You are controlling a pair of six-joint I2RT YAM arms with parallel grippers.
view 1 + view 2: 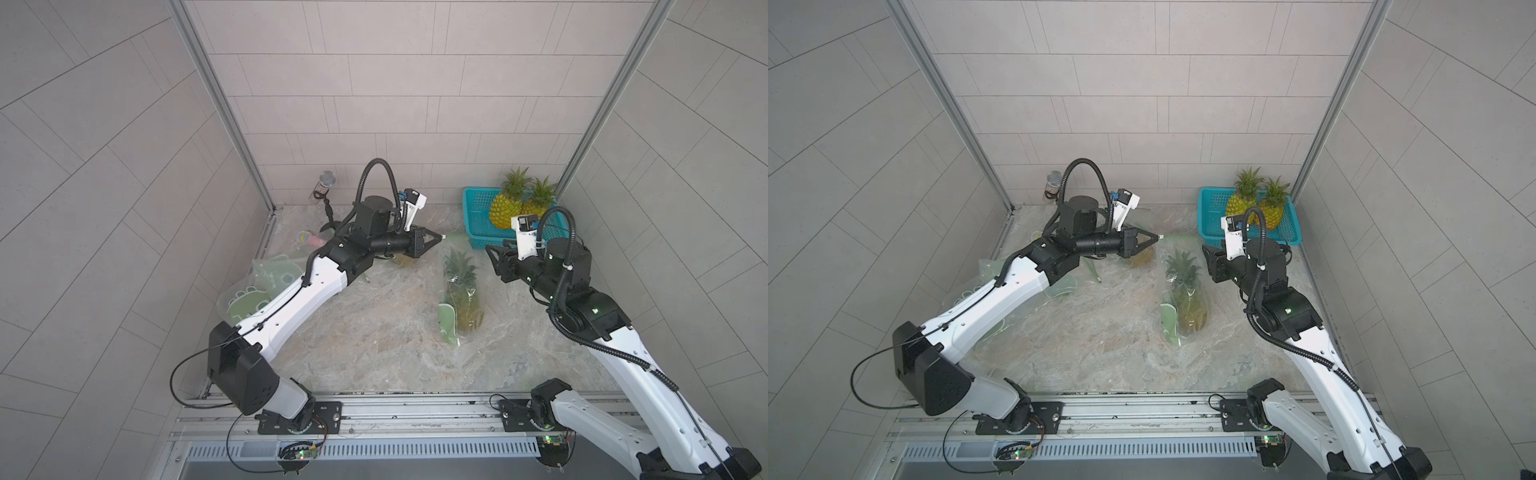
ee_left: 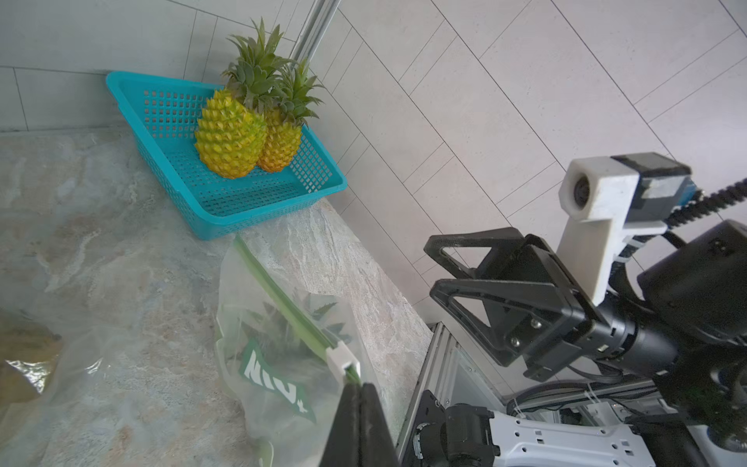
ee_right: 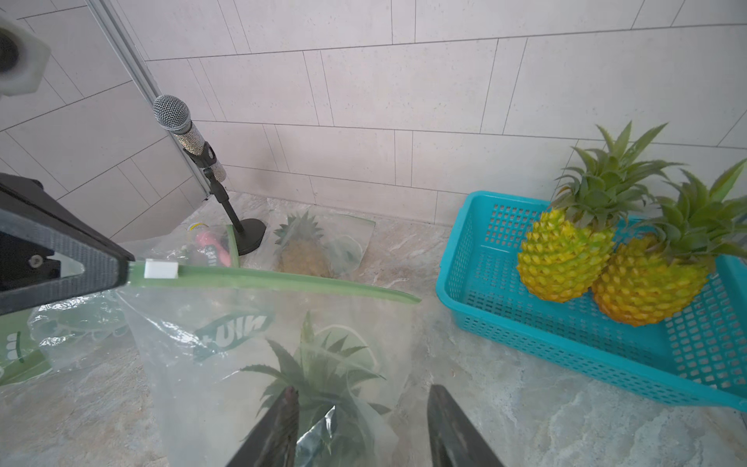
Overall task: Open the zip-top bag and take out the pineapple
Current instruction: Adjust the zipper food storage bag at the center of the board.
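Observation:
The clear zip-top bag (image 1: 455, 307) (image 1: 1177, 328) lies on the marble top with the pineapple (image 1: 459, 286) (image 1: 1187, 295) (image 3: 315, 376) inside, its crown towards the back wall. The bag's green zip strip (image 3: 283, 281) (image 2: 279, 299) is lifted at one end. My left gripper (image 1: 440, 237) (image 1: 1158, 237) (image 2: 359, 384) (image 3: 125, 271) is shut on that end, right beside the white slider (image 3: 161, 269) (image 2: 342, 358). My right gripper (image 1: 492, 259) (image 1: 1207, 259) (image 3: 361, 390) (image 2: 432, 267) is open just right of the bag near the crown, gripping nothing. I cannot tell whether the bag's mouth is parted.
A teal basket (image 1: 478, 216) (image 1: 1212, 216) (image 2: 169, 161) (image 3: 465, 250) with two loose pineapples (image 1: 505, 208) (image 3: 566, 258) stands at the back right corner. A microphone on a stand (image 1: 327, 179) (image 3: 174, 115) is back left. Another bagged pineapple (image 3: 303, 250) and more bags (image 1: 266, 278) lie left.

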